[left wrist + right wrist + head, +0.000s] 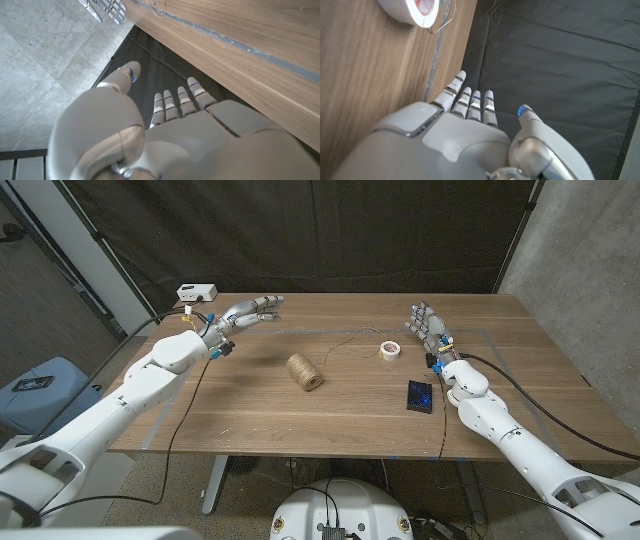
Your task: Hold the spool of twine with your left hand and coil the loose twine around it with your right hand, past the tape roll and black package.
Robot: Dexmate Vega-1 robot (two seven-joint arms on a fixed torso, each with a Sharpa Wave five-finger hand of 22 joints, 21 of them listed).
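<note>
1. The spool of twine (305, 372) is seen lying on its side near the middle of the bench (250, 420), untouched by either hand.
2. A loose strand of twine (352, 340) is seen trailing from the spool toward the far edge of the bench and curving past the white tape roll (390, 350); in the right wrist view the strand is seen just beside the tape roll (412, 11).
3. The black package (420, 396) is found lying flat nearer the front edge, on the right side of the bench, apart from the tape roll.
4. The left hand (243, 313) is held above the far left part of the bench, well apart from the spool, its fingers spread and nothing gripped.
5. The right hand (428, 328) is held upright near the far right part of the bench, just beside the tape roll, fingers extended and apart, nothing held.
6. The task is judged not yet begun: the spool is not yet held, and no loose twine is taken up. Left to do: the spool to be gripped by the left hand, the strand to be picked up and coiled on by the right hand.
</note>
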